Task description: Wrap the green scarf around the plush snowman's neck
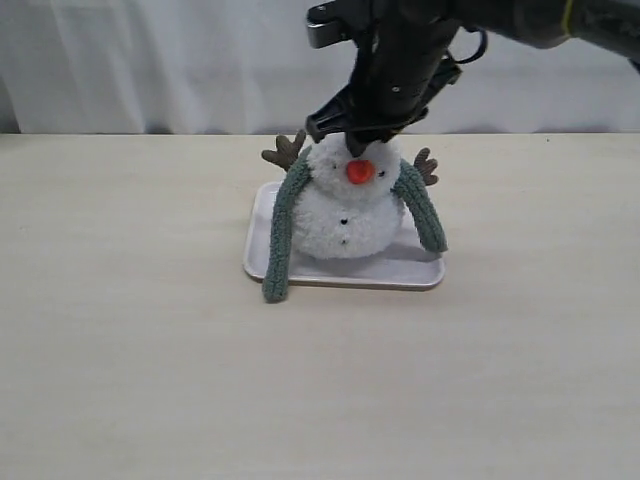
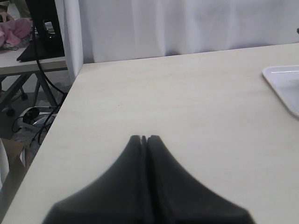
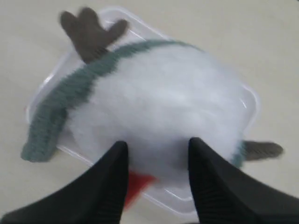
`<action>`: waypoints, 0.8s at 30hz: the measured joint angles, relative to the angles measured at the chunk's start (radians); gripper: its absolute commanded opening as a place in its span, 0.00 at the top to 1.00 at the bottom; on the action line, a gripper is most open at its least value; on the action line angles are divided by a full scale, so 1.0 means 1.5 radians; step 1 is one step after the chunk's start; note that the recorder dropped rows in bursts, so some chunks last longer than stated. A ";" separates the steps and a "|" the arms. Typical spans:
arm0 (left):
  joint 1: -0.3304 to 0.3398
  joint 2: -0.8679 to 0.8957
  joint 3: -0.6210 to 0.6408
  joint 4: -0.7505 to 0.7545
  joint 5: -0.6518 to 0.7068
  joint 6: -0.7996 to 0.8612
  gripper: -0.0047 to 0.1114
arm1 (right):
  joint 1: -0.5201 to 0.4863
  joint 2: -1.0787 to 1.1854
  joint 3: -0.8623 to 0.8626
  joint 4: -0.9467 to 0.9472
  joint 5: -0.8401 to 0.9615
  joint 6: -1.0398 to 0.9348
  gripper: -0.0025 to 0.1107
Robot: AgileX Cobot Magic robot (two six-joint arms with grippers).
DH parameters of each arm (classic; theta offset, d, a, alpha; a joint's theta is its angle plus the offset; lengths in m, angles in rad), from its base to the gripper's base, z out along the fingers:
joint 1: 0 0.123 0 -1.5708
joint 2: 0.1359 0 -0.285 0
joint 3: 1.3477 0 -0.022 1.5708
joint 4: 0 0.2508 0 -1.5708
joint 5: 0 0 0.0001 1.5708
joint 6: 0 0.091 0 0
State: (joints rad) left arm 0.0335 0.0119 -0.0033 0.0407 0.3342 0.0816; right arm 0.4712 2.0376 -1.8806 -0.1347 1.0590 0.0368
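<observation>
The plush snowman (image 1: 345, 215) stands upright on a white tray (image 1: 400, 272), orange nose facing the camera. The green scarf (image 1: 282, 240) runs behind its neck, and both ends hang down its sides, the left end reaching past the tray's edge onto the table. My right gripper (image 1: 362, 140) hovers right over the head. In the right wrist view it (image 3: 156, 144) is open, its black fingers either side of the fluffy white head (image 3: 163, 102), with the scarf (image 3: 60, 107) beyond. My left gripper (image 2: 144, 137) is shut and empty, well above bare table.
Brown twig arms (image 1: 287, 150) stick out above the scarf on both sides. The tray's corner (image 2: 285, 84) shows in the left wrist view, well off from that gripper. The table's edge, cables and a stand (image 2: 42, 42) lie past it. A white curtain backs the table.
</observation>
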 measured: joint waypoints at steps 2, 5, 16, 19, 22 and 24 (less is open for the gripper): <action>0.000 0.000 0.000 0.000 0.000 0.000 0.96 | -0.028 -0.009 0.004 -0.001 0.030 0.001 0.54; 0.000 0.000 0.000 0.000 0.000 0.000 0.96 | -0.056 -0.029 0.029 -0.005 0.047 0.001 0.54; 0.000 0.000 0.000 0.000 0.000 0.000 0.96 | -0.110 -0.068 0.200 0.047 -0.059 -0.036 0.54; 0.000 0.000 0.000 0.000 0.000 0.000 0.96 | -0.117 -0.068 0.265 0.054 -0.123 -0.055 0.54; 0.000 0.000 0.000 0.000 0.000 0.000 0.96 | -0.118 -0.068 0.319 0.053 -0.202 -0.065 0.54; 0.000 0.000 0.000 0.000 0.000 0.000 0.96 | -0.120 -0.068 0.348 0.052 -0.258 -0.066 0.54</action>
State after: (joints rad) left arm 0.0335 0.0119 -0.0033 0.0407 0.3342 0.0816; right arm 0.2918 1.9363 -1.3583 -0.0571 0.6715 -0.0624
